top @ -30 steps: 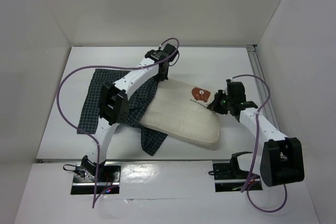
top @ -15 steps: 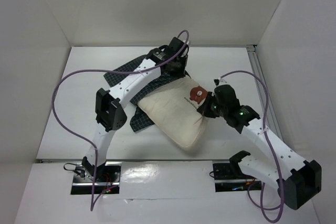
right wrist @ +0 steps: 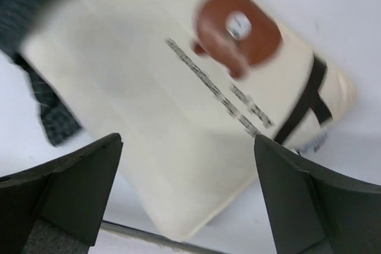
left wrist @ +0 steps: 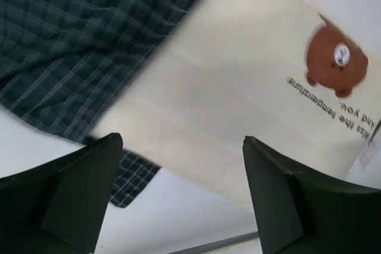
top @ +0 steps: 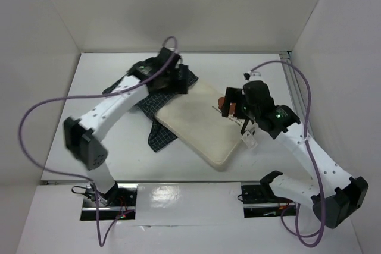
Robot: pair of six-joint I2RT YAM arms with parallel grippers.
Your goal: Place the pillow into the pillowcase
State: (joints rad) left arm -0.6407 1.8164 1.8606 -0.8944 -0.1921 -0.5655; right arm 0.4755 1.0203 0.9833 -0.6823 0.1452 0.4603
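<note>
Pillow (top: 199,124) lay diagonally on the table (top: 238,66), outside the pillowcase (top: 156,138), its left edge overlapping the crumpled checked cloth. Left gripper (left wrist: 186,147) hung above that overlap, jaws spread wide, nothing held. Right gripper (right wrist: 187,144) hung over the printed-label end, likewise released, empty.
</note>
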